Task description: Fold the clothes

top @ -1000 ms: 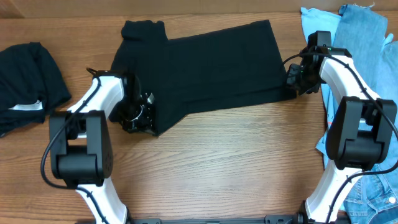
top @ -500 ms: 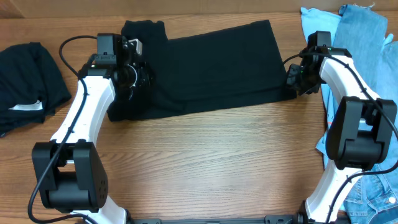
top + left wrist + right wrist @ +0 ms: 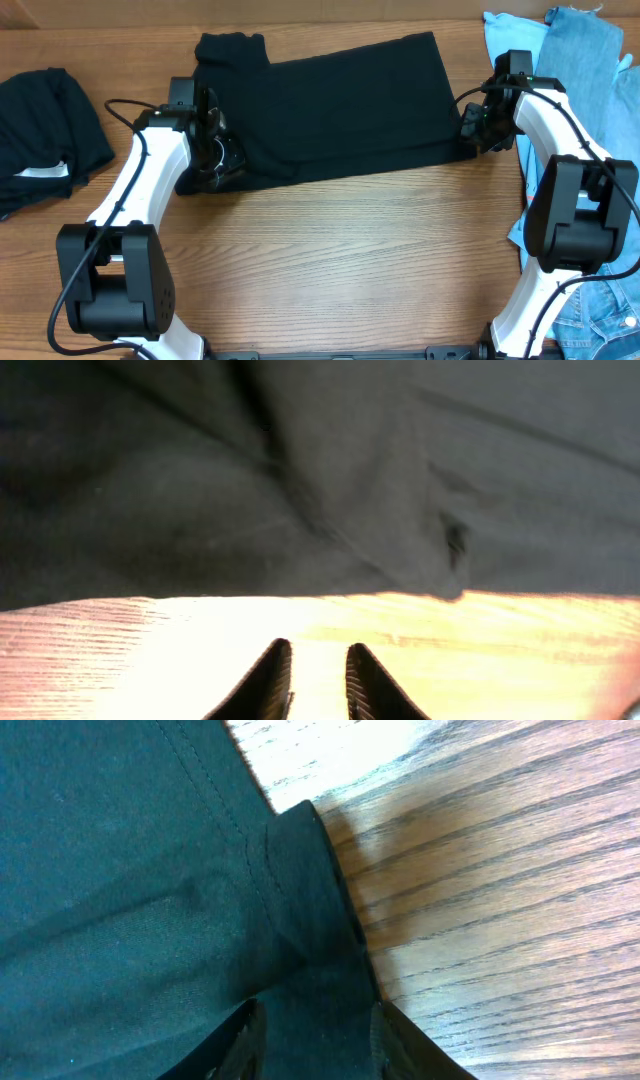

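Observation:
The black T-shirt (image 3: 340, 110) lies folded into a broad band across the back of the wooden table (image 3: 340, 260). My left gripper (image 3: 212, 172) hovers at its lower left corner. In the left wrist view its fingers (image 3: 270, 670) stand a little apart over bare wood, nothing between them, with the shirt's edge (image 3: 300, 480) just ahead. My right gripper (image 3: 470, 128) sits at the shirt's right edge. The right wrist view shows its jaws (image 3: 312, 1010) part open over the black fabric (image 3: 130, 870).
Another black garment (image 3: 45, 130) with a white label lies bunched at the far left. A light-blue garment (image 3: 505, 40) and a denim-blue one (image 3: 590, 60) lie along the right side, behind and under the right arm.
The shirt's lower left flap has been folded up onto the body. My left gripper carried it up, let go, and came back down to the shirt's front edge. The right arm has not moved.

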